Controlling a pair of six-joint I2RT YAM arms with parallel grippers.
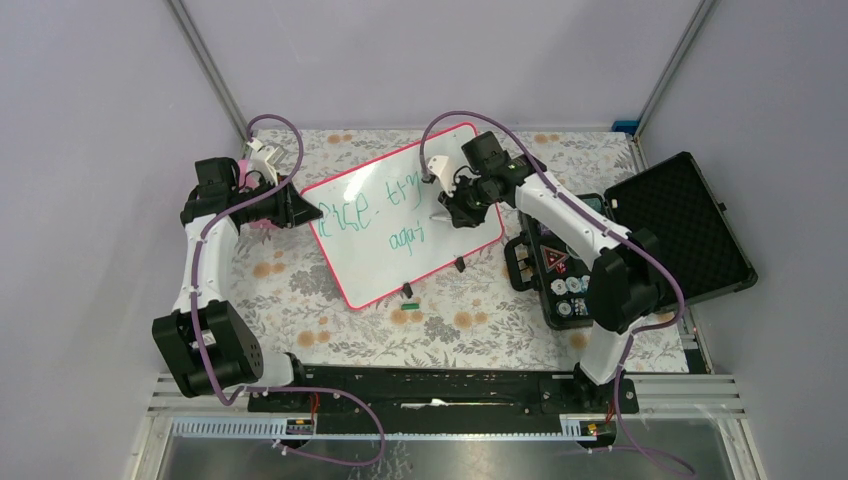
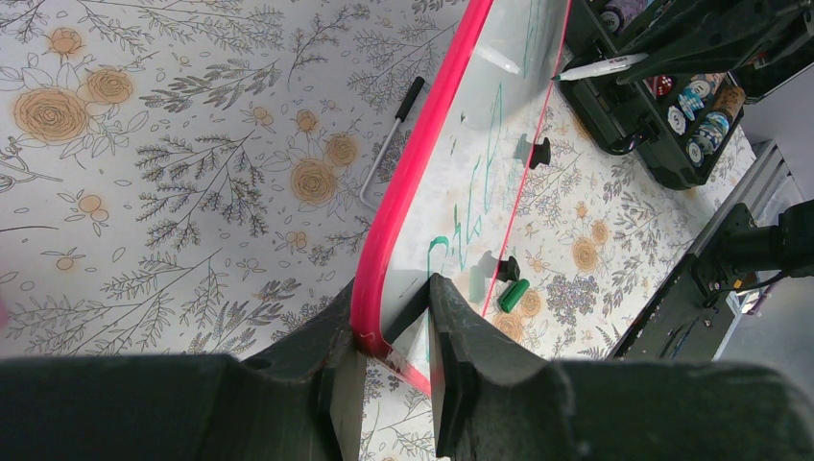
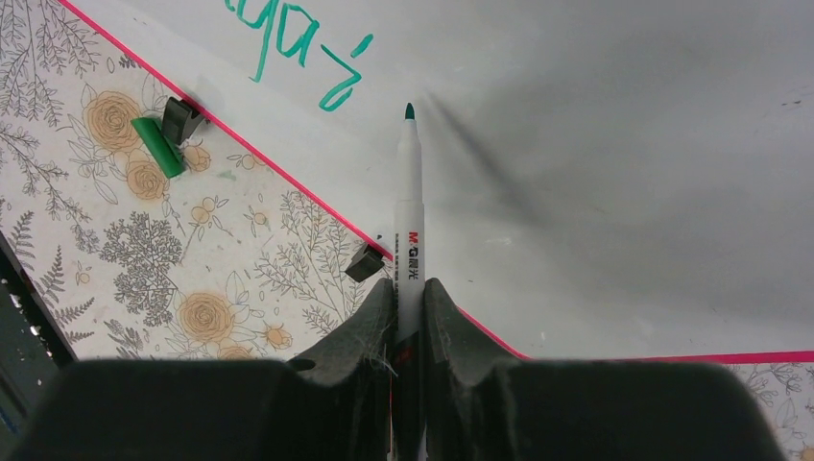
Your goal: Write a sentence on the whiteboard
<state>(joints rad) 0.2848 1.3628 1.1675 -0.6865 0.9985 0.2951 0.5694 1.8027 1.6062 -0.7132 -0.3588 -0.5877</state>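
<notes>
Right wrist: right fingers (image 3: 365, 336) clamp marker (image 3: 410, 211), tip by sentence (image 3: 288, 38) on whiteboard (image 3: 624, 144), contact unclear; left fingers (image 2: 470, 355) pinch whiteboard corner. Prob best: light pressure, small strokes, whiteboard steady on tabletop (image 3: 240, 288).

The floral worktop (image 1: 300, 300) has a little green cap (image 1: 407, 303) lying loose on it. Off to the right sits an open black case (image 1: 680, 225), foam-lined lid laid back, tray packed with small round bits (image 1: 572, 287).
</notes>
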